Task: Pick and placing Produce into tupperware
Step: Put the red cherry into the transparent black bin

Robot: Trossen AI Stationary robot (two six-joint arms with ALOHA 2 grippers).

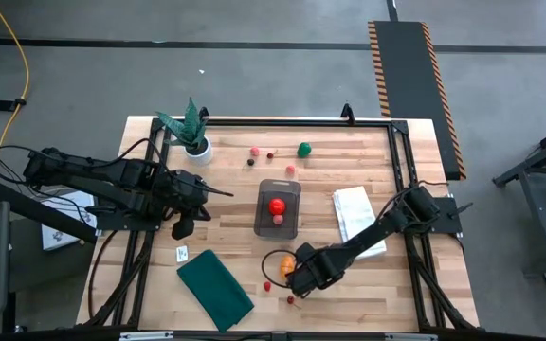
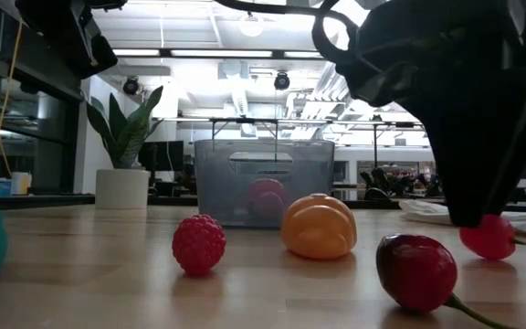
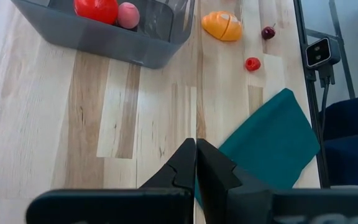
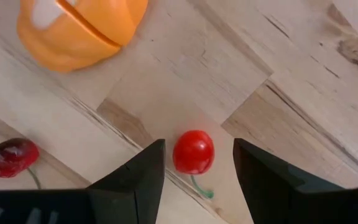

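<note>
Your target, the small red stemmed cherry point(image 4: 193, 152), lies on the wooden table point(image 1: 368, 275) near the orange segmented fruit point(image 4: 79, 28), short of the clear grey tupperware point(image 1: 279, 208). Your right gripper point(image 4: 194, 165) straddles it, fingers apart, nothing gripped (aligned for closing). Left gripper point(image 3: 196, 163) waits shut, empty.
</note>
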